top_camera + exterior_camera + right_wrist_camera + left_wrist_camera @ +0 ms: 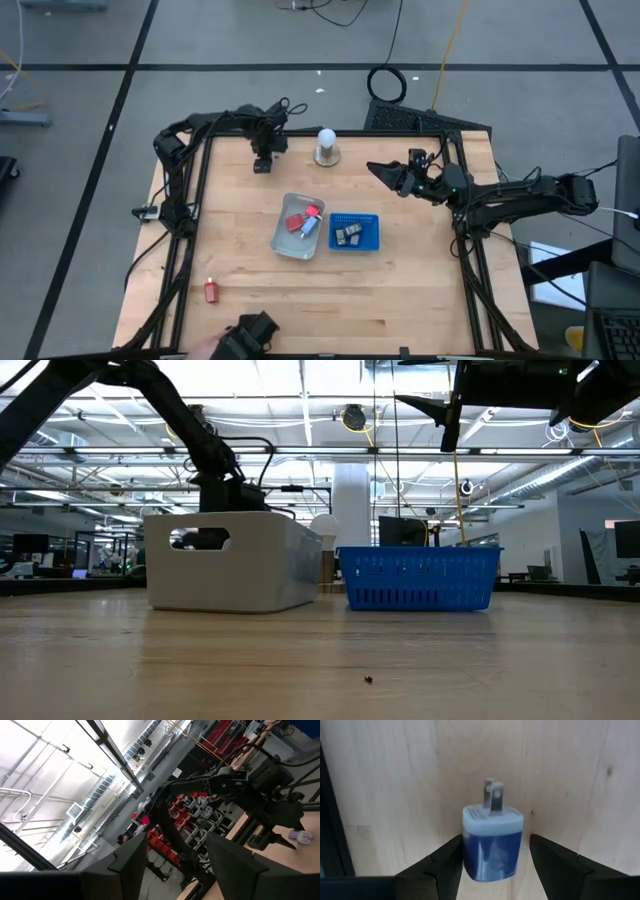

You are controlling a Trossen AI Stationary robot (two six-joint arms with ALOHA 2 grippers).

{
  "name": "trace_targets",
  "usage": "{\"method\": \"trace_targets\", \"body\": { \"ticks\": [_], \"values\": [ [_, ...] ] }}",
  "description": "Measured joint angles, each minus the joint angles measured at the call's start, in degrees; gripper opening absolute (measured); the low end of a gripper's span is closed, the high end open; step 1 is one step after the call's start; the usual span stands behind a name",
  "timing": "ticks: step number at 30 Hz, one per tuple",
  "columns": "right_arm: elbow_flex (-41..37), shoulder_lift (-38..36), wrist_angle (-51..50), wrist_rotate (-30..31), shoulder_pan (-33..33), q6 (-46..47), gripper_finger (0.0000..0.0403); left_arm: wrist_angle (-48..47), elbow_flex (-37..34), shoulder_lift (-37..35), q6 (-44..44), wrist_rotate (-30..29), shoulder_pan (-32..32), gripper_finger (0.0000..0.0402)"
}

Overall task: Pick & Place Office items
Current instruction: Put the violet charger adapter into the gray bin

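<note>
A white ball on a base (326,146) stands beside the left end effector (492,865), near the worktop's (420,290) far edge; its parted fingers flank a blue charger plug (492,842).

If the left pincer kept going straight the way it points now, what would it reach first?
The blue charger plug. It stands between the fingers of the open left pincer, prongs up, on the wooden table. One finger looks close to touching it; contact is unclear. Beyond it lies only table.

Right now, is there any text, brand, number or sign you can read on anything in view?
None can be read.
Blue charger between the left tool's fingers: faint marks on its face, too blurred to read.
Items in the clear tray and blue basket: too small to tell.
</note>
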Motion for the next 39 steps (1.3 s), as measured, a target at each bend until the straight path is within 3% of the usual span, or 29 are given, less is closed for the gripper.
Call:
{"method": "trace_targets", "body": {
  "ticks": [16,24,39],
  "values": [
    [0.0,0.0,0.0,0.2,0.0,0.1,0.0197,2.9,-0.6,0.0,-5.0,0.0,-0.6,0.0224],
    [0.0,0.0,0.0,0.2,0.0,0.1,0.0197,2.8,-0.5,0.0,-6.1,0.1,-0.6,0.0131],
    [0.0,0.0,-0.1,0.2,0.0,-0.3,0.0196,-1.8,-0.8,-6.1,-9.2,-0.2,-0.3,0.0132]
  ]
}}
